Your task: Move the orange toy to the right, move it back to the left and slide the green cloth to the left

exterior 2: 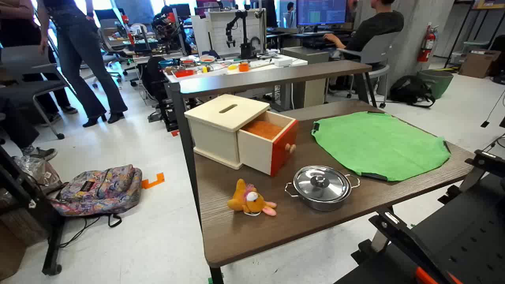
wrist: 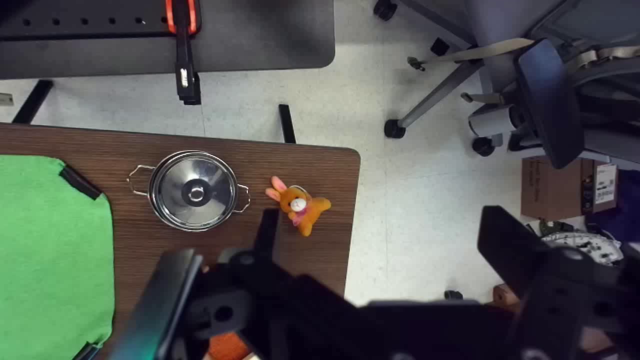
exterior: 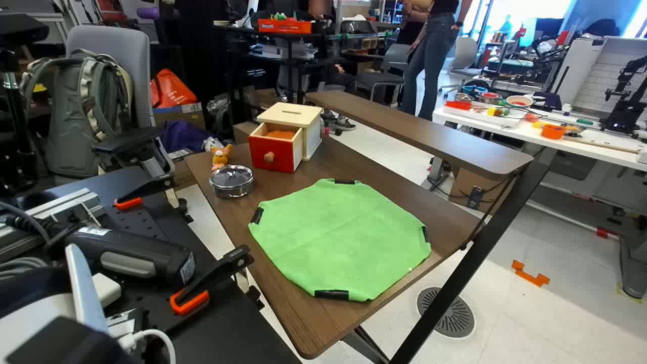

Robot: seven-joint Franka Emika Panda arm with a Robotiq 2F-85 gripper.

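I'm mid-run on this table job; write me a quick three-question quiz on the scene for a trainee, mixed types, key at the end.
1. Multiple choice: in the wrist view, what stands between the orange toy and the green cloth?
A) a fire extinguisher
B) the lidded pot
C) a backpack

2. True or false: the drawer of the wooden box is pulled partly out.

3. Short answer: in the wrist view, is the tool open or shut, and is it gripping anything?

Key: 1. B. 2. True. 3. Open, gripping nothing.
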